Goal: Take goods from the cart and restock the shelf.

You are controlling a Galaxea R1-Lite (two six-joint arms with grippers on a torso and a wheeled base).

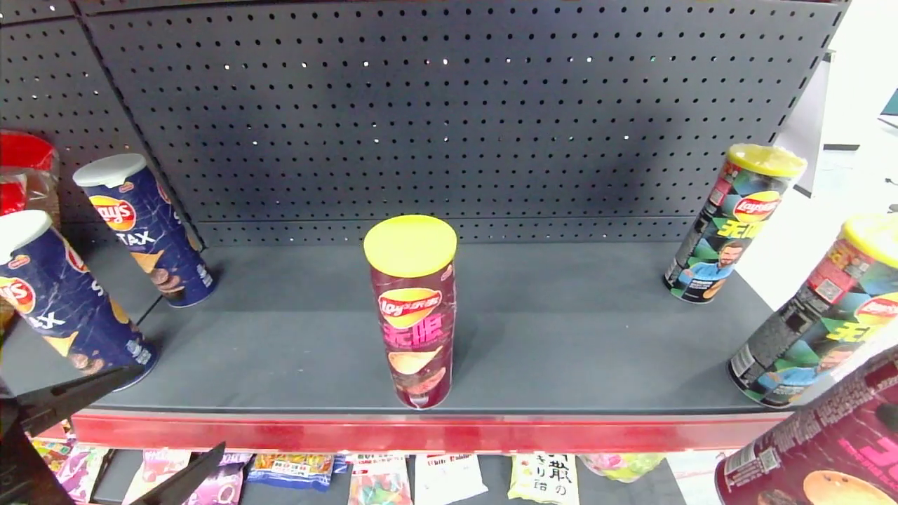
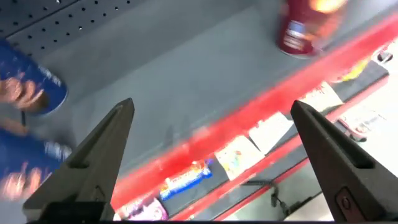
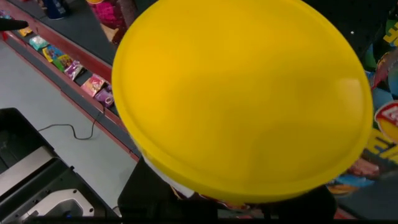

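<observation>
The right gripper (image 3: 225, 209) holds a red can (image 1: 821, 449) tilted in the air, near and right of the shelf (image 1: 561, 337), so I think it is about to go on. The left gripper (image 2: 212, 104) is wide with nothing in it, at the near left. The shelf has blue cans (image 1: 144, 228) left, a middle can (image 1: 414, 315) and black cans (image 1: 736, 224) right; next, stand the red can upright in a gap.

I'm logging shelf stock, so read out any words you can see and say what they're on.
"Lay's": blue can, maroon can, patterned can.
"TAX": blue can, first letter hidden.
"无限": maroon can.
Too small to read: packs below, and the cans' fine print.
</observation>
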